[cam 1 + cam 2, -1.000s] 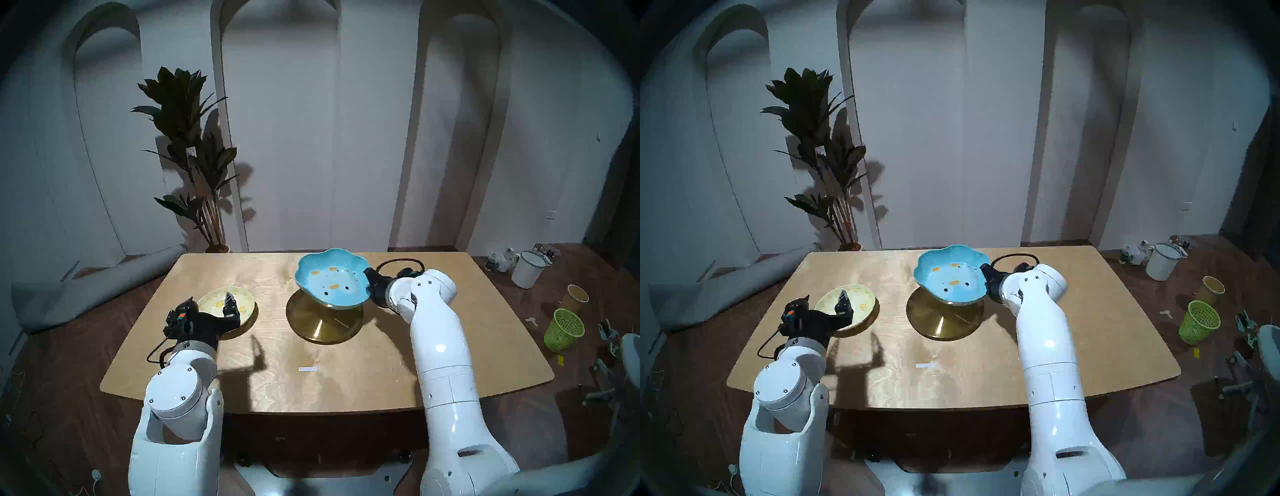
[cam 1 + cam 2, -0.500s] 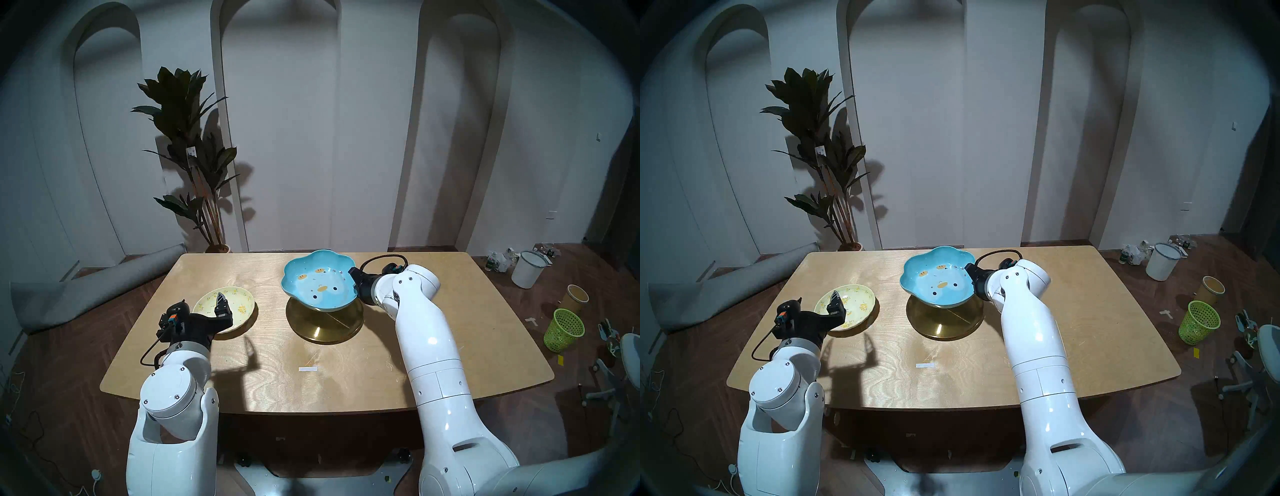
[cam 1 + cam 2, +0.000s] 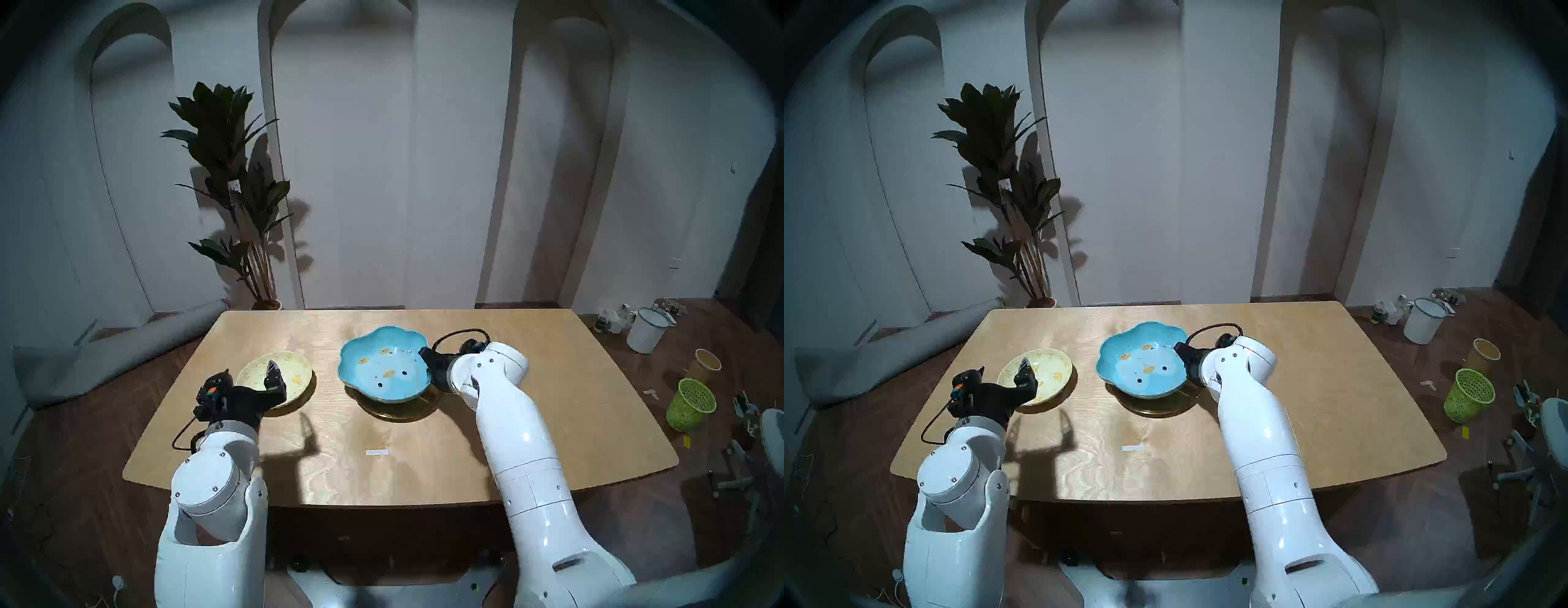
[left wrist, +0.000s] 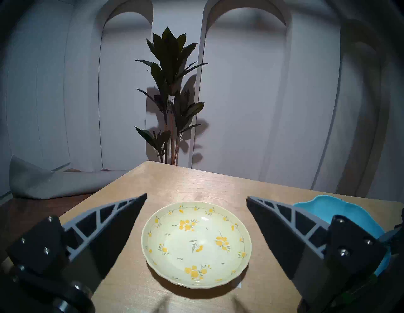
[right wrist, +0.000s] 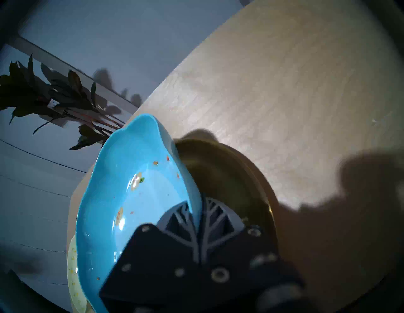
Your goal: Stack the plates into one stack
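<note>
**Head view: blue dish going onto gold plate**

Right gripper [image 5: 196, 209] is pinching the rim of the blue dish [image 3: 384, 365], which is sitting low over the gold plate [image 3: 399, 409]. Left gripper [image 4: 196, 218] is gaping wide, framing the yellow dish [image 4: 196, 243] on the table [image 3: 530, 407]. Advice: be centring and levelling before letting go; contact unclear.

Staged room used as a robot test space: pale walls with tall arched panels [image 3: 339, 148], dark-leaved potted plant [image 3: 229, 178], light plywood table [image 3: 530, 382], dark wood floor strewn with a green mesh basket [image 3: 690, 403], white bucket [image 3: 645, 331] and tools.
</note>
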